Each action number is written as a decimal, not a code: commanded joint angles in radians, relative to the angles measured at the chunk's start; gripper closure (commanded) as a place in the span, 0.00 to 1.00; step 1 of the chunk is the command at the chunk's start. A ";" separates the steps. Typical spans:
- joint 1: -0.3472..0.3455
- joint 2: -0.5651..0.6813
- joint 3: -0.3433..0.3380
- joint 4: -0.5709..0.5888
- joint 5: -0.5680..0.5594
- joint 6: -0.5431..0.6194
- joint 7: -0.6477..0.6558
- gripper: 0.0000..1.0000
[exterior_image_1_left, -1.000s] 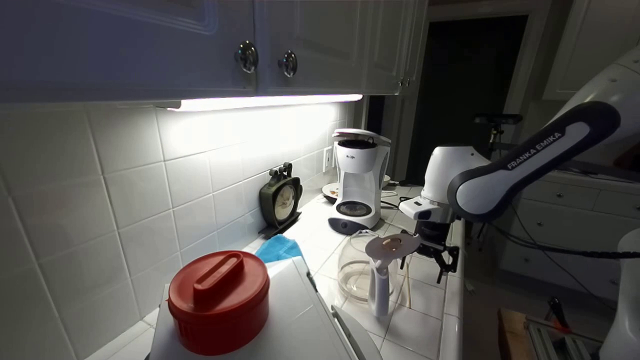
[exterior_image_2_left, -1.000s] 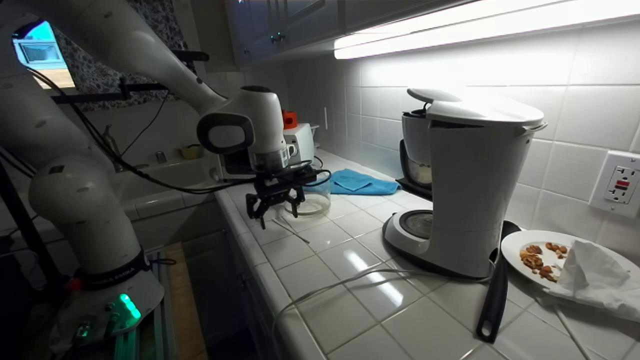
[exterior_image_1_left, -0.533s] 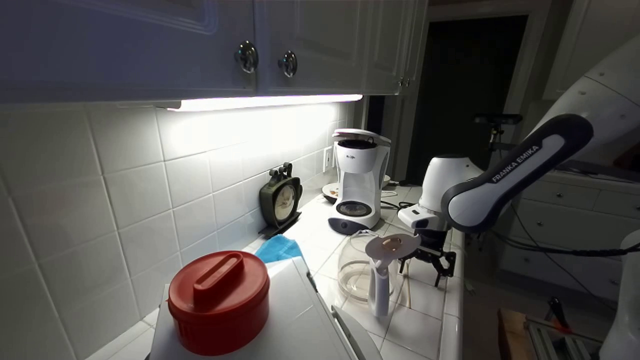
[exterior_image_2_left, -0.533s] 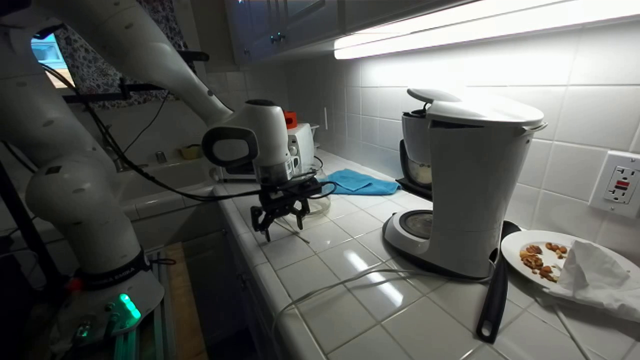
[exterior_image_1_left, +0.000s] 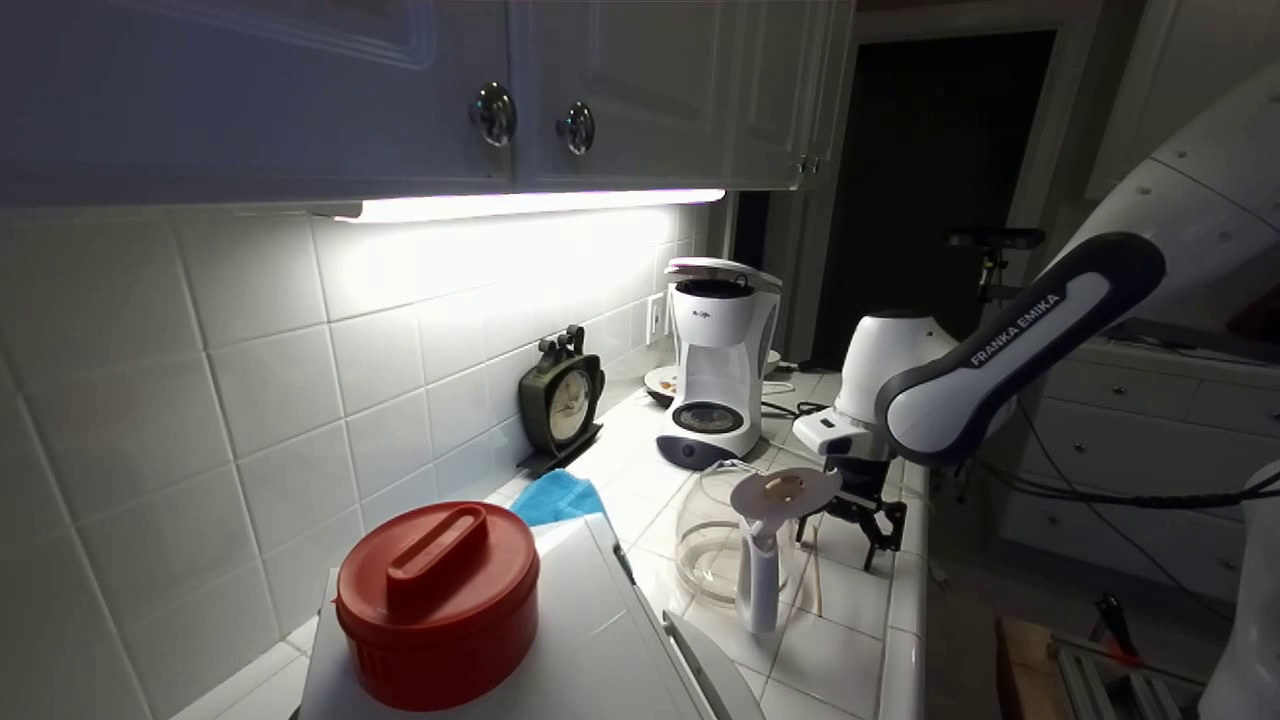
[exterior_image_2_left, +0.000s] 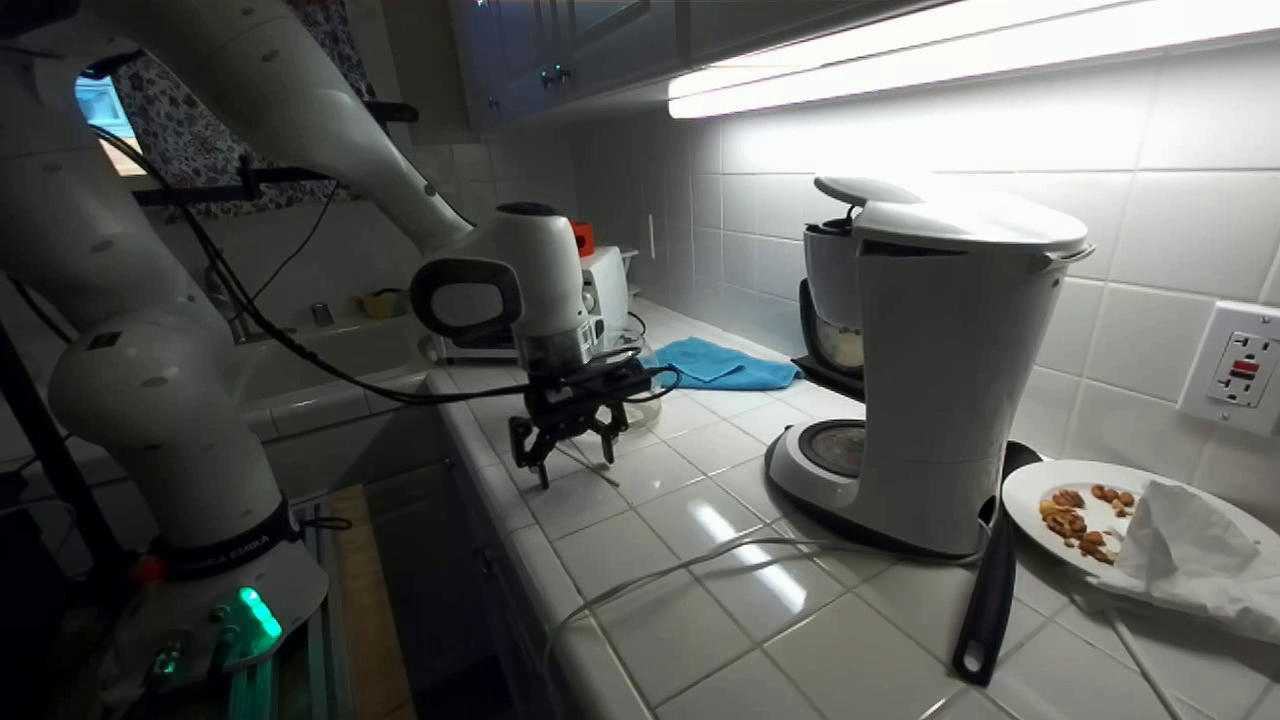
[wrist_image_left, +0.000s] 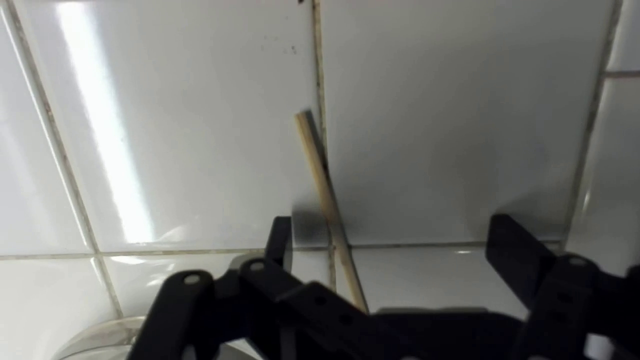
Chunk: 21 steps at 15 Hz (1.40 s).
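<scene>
My gripper (wrist_image_left: 392, 225) is open and empty, pointing down just above the white tiled counter. A thin pale wooden stick (wrist_image_left: 320, 175) lies on the tiles between its fingers, nearer the left finger in the wrist view; its lower end is hidden behind the gripper. The gripper also shows in both exterior views (exterior_image_1_left: 835, 553) (exterior_image_2_left: 577, 472), as does the stick (exterior_image_1_left: 817, 580) (exterior_image_2_left: 600, 472). A glass carafe (exterior_image_1_left: 705, 555) with a white handle and lid stands beside the gripper. Its rounded edge shows at the lower left of the wrist view (wrist_image_left: 97, 337).
A white coffee maker (exterior_image_2_left: 930, 400) with its lid raised stands on the counter, its cord (exterior_image_2_left: 690, 563) trailing to the edge. Also there: a blue cloth (exterior_image_2_left: 725, 365), a green dial scale or clock (exterior_image_1_left: 565, 405), a red container (exterior_image_1_left: 440, 620) on a white appliance (exterior_image_1_left: 590, 620), a plate (exterior_image_2_left: 1025, 500) with nuts, a black handle (exterior_image_2_left: 985, 610).
My gripper has come down toward the counter and shifted slightly, to the right in an exterior view showing the plate of nuts. It stays open. The other things have not moved.
</scene>
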 joint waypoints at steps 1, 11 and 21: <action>-0.017 0.033 0.016 0.033 0.043 0.014 -0.036 0.13; -0.022 0.048 0.023 0.058 0.066 0.014 -0.048 0.87; -0.027 0.005 0.042 0.051 0.063 0.003 -0.047 0.93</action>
